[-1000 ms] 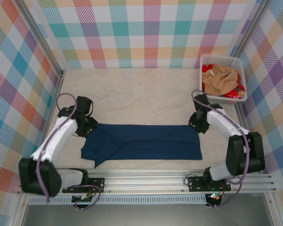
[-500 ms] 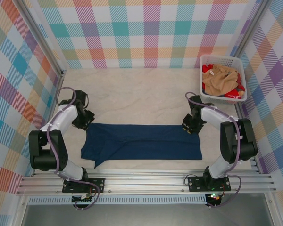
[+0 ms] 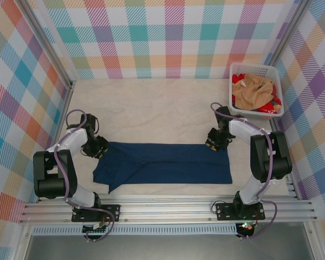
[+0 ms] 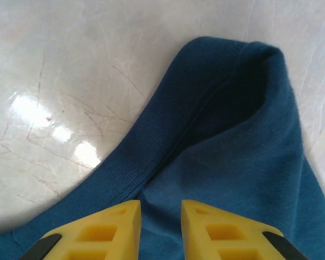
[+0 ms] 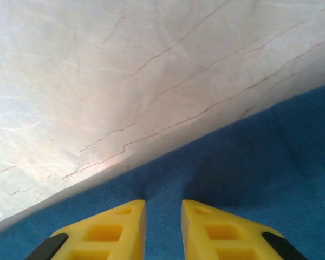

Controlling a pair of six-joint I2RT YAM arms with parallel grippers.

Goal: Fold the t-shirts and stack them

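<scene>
Navy t-shirt (image 3: pixel 168 165) flat across the near tabletop (image 3: pixel 151 108), position unchanged.
Since a second ago, the left end effector (image 3: pixel 99 150) has barely shifted at the shirt's far left corner, and the right end effector (image 3: pixel 212 143) has edged left onto the far right corner. On both, the fingers stand narrowly apart over cloth; a pinch cannot be confirmed.

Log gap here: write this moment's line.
left fingers: at navy shirt collar | right fingers: at its far edge | grip: unclear | other shirts: in basket
</scene>
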